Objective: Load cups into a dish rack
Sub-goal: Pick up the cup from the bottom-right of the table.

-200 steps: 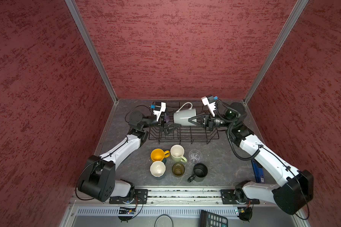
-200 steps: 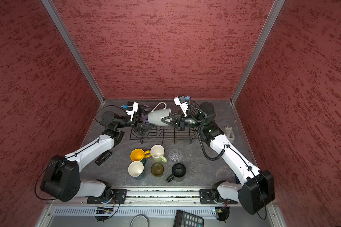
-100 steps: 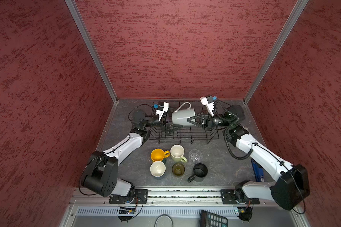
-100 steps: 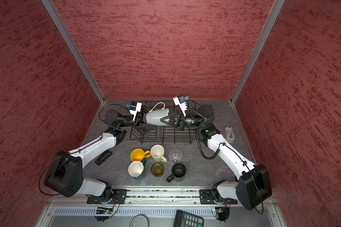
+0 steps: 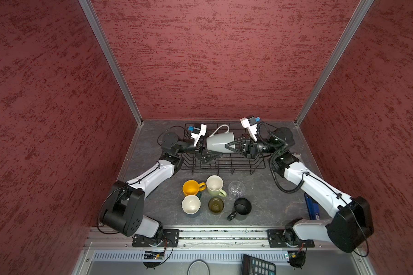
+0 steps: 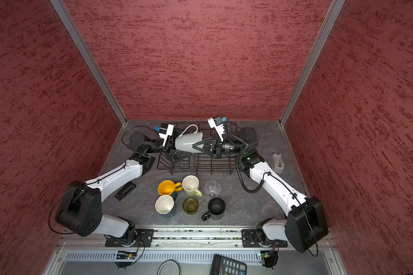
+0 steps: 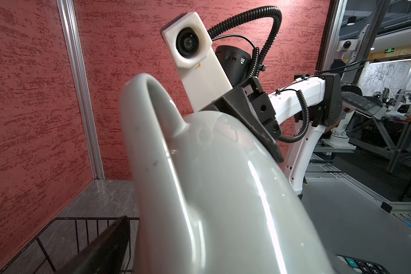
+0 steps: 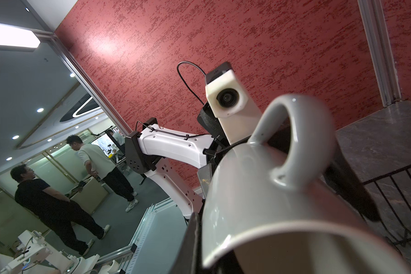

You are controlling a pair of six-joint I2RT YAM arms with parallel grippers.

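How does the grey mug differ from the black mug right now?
The grey mug is held on its side above the dish rack, its rim pinched by the right tool; the black mug stands upright on the table. The grey mug is pale, the black mug dark. Both have one loop handle.

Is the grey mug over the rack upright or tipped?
Tipped sideways: the grey ceramic mug lies horizontal above the black wire rack, mouth facing sideways.
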